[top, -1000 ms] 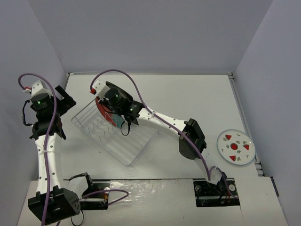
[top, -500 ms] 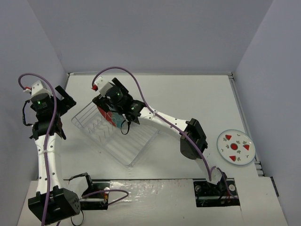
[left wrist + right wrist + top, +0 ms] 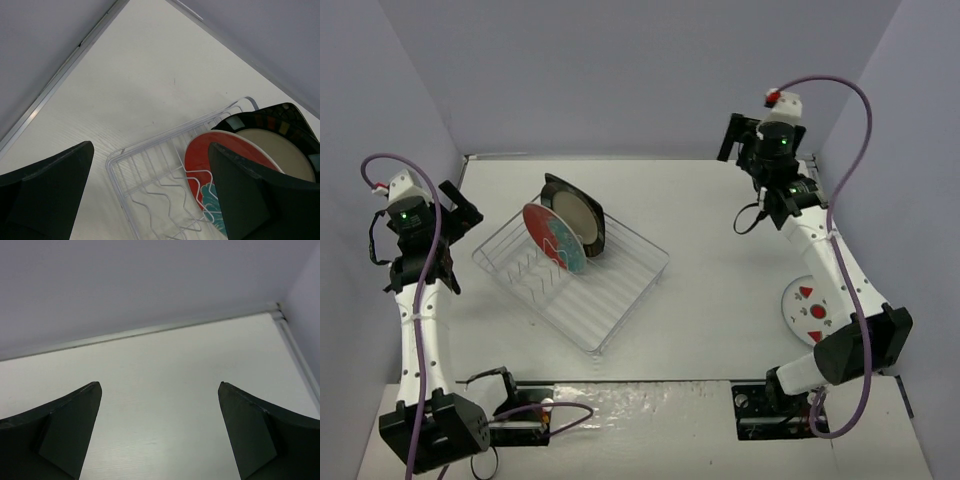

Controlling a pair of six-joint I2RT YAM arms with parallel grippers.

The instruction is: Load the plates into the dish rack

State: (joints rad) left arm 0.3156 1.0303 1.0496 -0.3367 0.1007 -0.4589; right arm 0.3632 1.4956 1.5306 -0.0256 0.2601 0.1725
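Observation:
The wire dish rack (image 3: 605, 300) sits left of centre. Three plates stand on edge in its far end: a red-and-teal floral one (image 3: 550, 240) in front, a beige round one (image 3: 576, 214) behind it, and a black square one (image 3: 594, 218) at the back. All three also show in the left wrist view: the red plate (image 3: 212, 155), the beige plate (image 3: 280, 150), the black plate (image 3: 287, 112). A white plate with red triangles (image 3: 807, 310) lies flat at the right, partly behind my right arm. My left gripper (image 3: 457, 205) hangs open beside the rack's left corner (image 3: 117, 167). My right gripper (image 3: 752, 140) is open and empty at the back right.
Enclosure walls stand close on the left, back and right. The table's far edge strip (image 3: 165, 329) and back right corner (image 3: 277, 307) lie just ahead of my right gripper (image 3: 160, 385). The near half of the rack holds only bare tines (image 3: 165, 200).
My right gripper has opened and let go of the red-and-teal plate, which now stands in the rack. That arm has swung from the rack to the back right. The left arm has not moved.

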